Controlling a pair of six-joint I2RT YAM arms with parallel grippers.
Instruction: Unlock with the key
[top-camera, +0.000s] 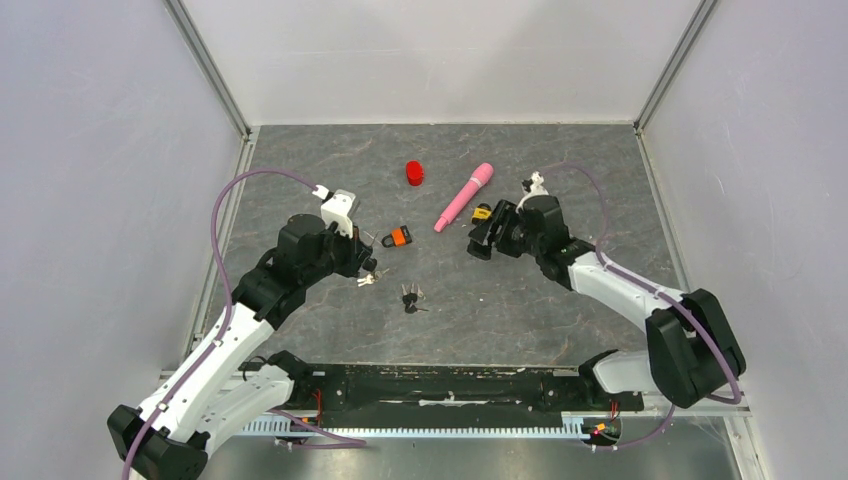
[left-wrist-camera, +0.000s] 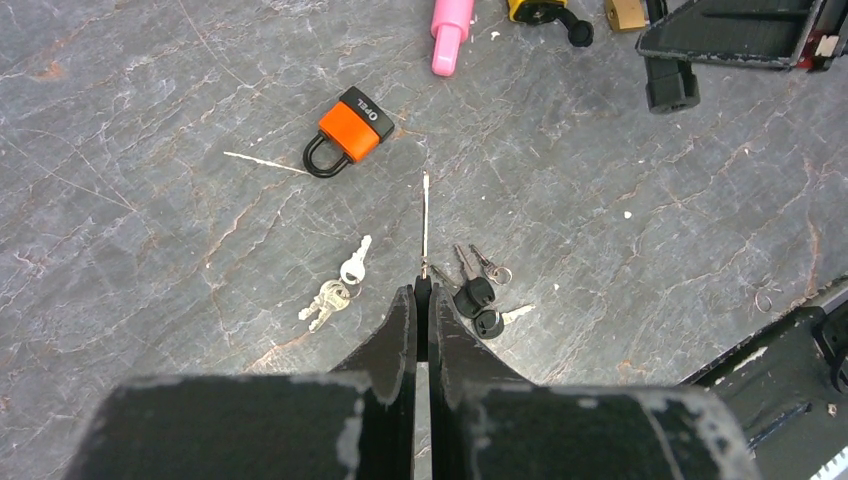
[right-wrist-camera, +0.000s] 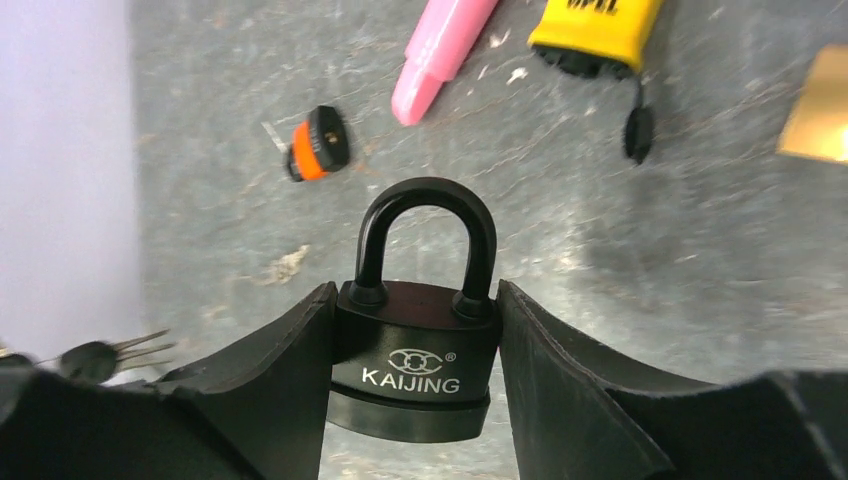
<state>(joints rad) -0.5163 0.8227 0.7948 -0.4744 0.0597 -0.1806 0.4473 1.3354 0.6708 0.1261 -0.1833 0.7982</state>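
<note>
Our finding is that the task stands at an early stage. The right gripper is clamped on the body of the black padlock, one finger on each side. It holds the lock clear of the table, shackle pointing away from the wrist. Both shackle legs sit in the body, so we judge the lock not yet opened. The left gripper hovers well above the table with its fingers pressed together. A thin pale sliver runs forward from their tips. We cannot tell whether this is a key blade seen edge-on or a mark on the surface. Two bunches lie loose on the table either side of those tips: the silver keys and the black-headed keys. The orange padlock lies apart and plays no part. What remains, in our judgement: confirm the right key is in hand, bring it to the held lock, insert, turn, and release the shackle.
</note>
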